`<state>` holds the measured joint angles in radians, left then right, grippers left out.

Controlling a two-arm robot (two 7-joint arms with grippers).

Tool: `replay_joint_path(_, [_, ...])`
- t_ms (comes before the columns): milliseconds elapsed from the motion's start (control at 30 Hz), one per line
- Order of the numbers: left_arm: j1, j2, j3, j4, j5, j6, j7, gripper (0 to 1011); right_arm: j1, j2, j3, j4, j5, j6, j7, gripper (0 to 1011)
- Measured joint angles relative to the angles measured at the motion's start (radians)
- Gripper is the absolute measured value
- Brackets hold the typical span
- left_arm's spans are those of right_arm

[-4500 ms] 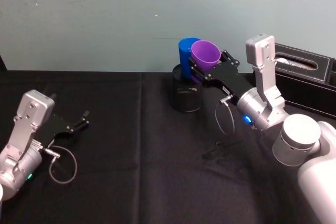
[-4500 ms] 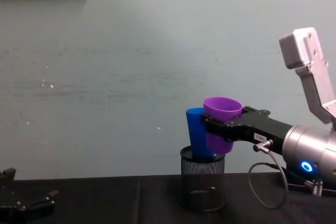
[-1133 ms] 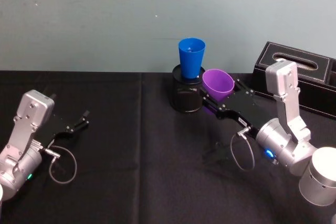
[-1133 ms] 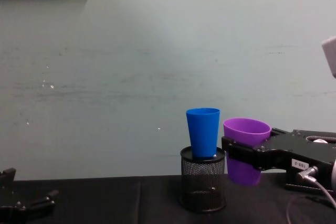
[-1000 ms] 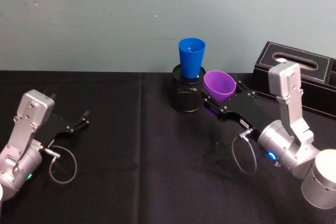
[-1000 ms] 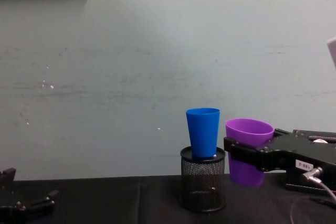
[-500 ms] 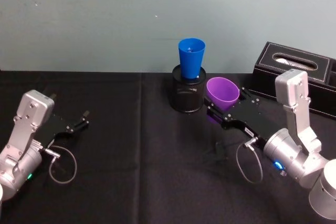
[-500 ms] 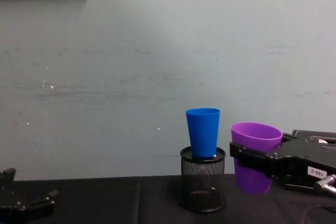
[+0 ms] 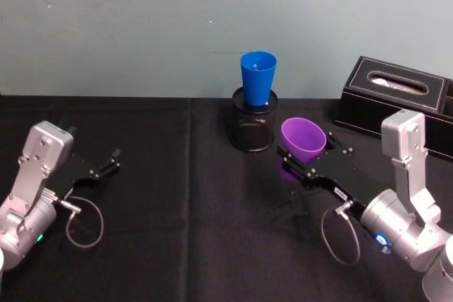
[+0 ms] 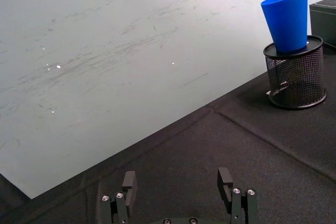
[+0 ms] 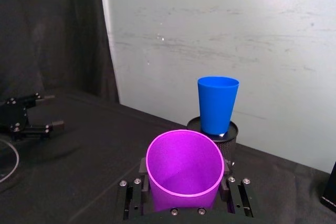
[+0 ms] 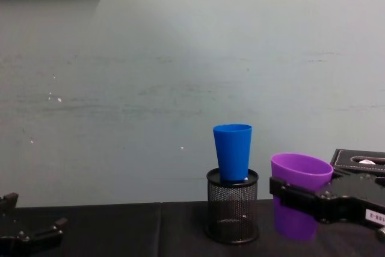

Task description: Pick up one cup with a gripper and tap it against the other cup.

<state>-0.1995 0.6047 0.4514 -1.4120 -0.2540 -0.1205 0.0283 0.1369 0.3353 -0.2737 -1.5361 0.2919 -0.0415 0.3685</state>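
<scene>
Clamping the purple cup (image 9: pixel 303 138), the right gripper (image 9: pixel 304 157) in the head view presses its flat black fingers against both sides of the smooth, tapered plastic wall. The blue cup (image 9: pixel 257 76), the same plain tapered shape, stands upright ahead of that gripper and to its left, apart from the purple cup. Its base is resting on a round black mesh holder (image 9: pixel 251 129). A black box (image 9: pixel 396 97) with a slot in its lid lies off the gripper's right side, cut off by the frame edge. The left gripper (image 9: pixel 106 162) sits low over the black cloth (image 9: pixel 177 203), well apart from both cups.

The left wrist view shows its two fingers spread with nothing between them, and the blue cup far ahead on the holder.

In the right wrist view the purple cup's round mouth sits between the fingers and hides their tips. The blue cup rises just beyond it.

In the chest view the purple cup is lower than the blue one, beside the holder. Whether its base touches the cloth cannot be told.
</scene>
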Motion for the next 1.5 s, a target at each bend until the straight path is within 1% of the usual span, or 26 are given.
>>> replay_joint_path(200, [0.000,0.000,0.000,0.000,0.000,0.000,0.000,1011,-0.012,0.009,-0.008,-0.005,-0.003,0.011,-0.004,729])
replay_joint_path(400, [0.000,0.000,0.000,0.000,0.000,0.000,0.000,1011,-0.014,0.009,-0.015,-0.003,-0.006,0.019,-0.009,729])
replay_joint_path(700, [0.000,0.000,0.000,0.000,0.000,0.000,0.000,1011,-0.012,-0.005,-0.016,0.045,-0.006,0.009,-0.020,729])
replay_joint_path(1000, [0.000,0.000,0.000,0.000,0.000,0.000,0.000,1011,-0.008,-0.012,-0.017,0.080,-0.006,-0.003,-0.017,729])
replay_joint_path(1500, [0.000,0.000,0.000,0.000,0.000,0.000,0.000,1011,0.004,-0.026,-0.030,0.140,-0.033,-0.036,-0.013,729])
